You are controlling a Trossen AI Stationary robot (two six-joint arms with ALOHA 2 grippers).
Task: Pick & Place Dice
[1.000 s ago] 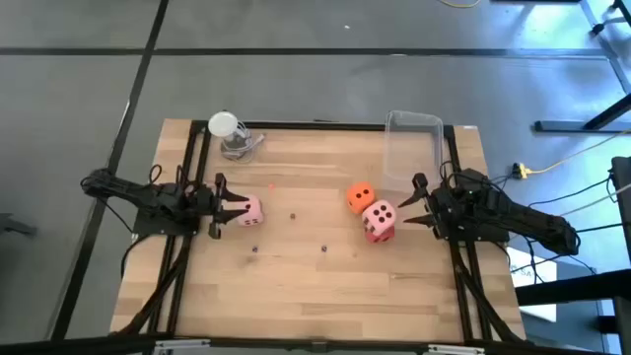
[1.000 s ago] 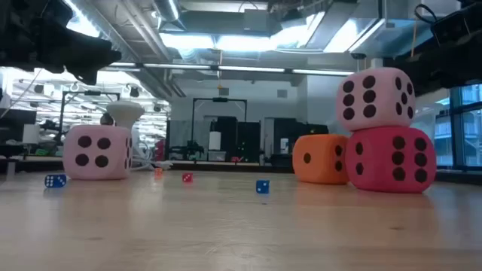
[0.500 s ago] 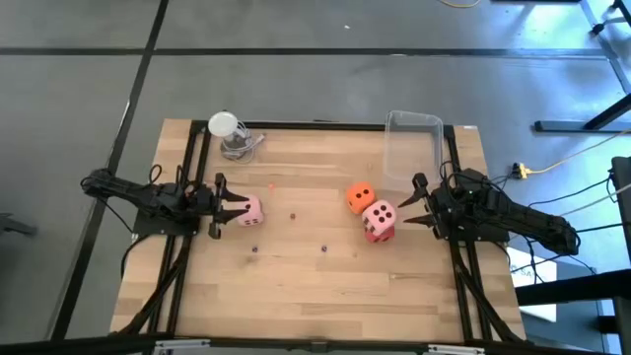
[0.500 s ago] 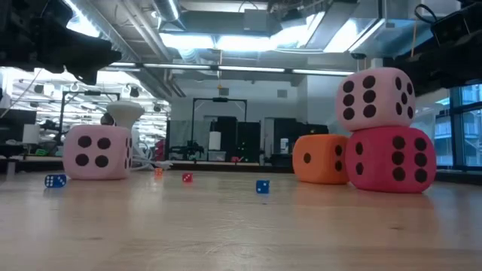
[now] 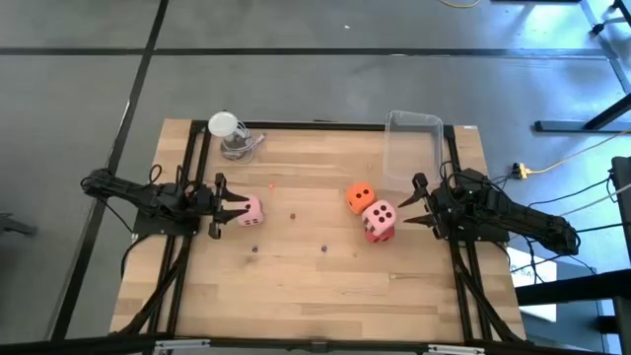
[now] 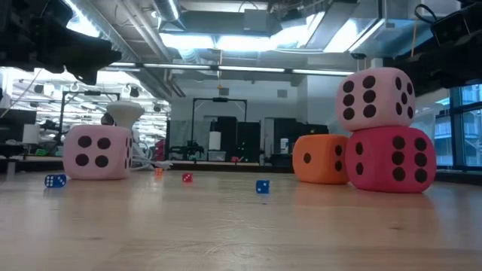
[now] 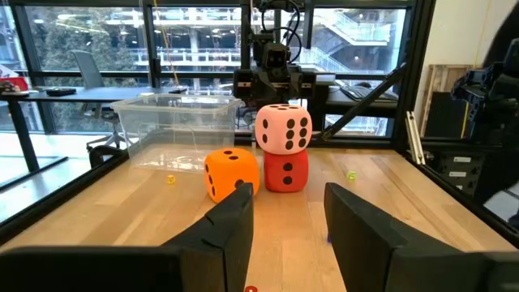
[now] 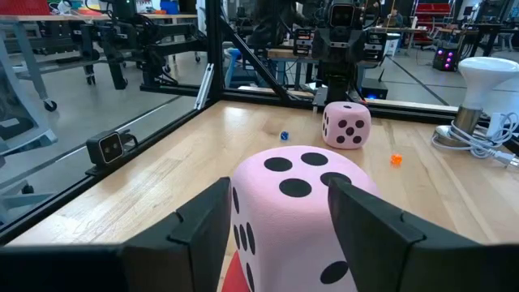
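From the table-level camera we can make out little of either arm: only dark shapes at the upper corners, cut off by the frame, so we rely on the overhead and wrist cameras. From overhead the red die [image 5: 378, 231] is almost wholly covered by the pale pink die [image 5: 379, 214] stacked on it, and only a sliver of red shows; the low view gives the stack plainly, pink above red. The small dice scattered on the wooden table [image 5: 325, 296] are mere specks from above, and we cannot read their pips. The clear plastic bin [image 5: 413, 146] at the far right edge is hard to trace because it is see-through. The left gripper [image 5: 229, 209] reaches in high and level from the left table edge, its fingers parted with nothing between them, their tips well higher than the second pale pink die [image 5: 249, 210] and not touching it. The right gripper [image 5: 414, 202] reaches in level from the right edge, fingers also spread and holding nothing, tips just beside the stacked pair; in its wrist camera the top pink die fills the gap ahead of the fingers [image 8: 201, 221]. The orange die [image 5: 360, 197] sits against the stack on its far left side. A white lamp [image 5: 226, 127] stands near the far left corner.
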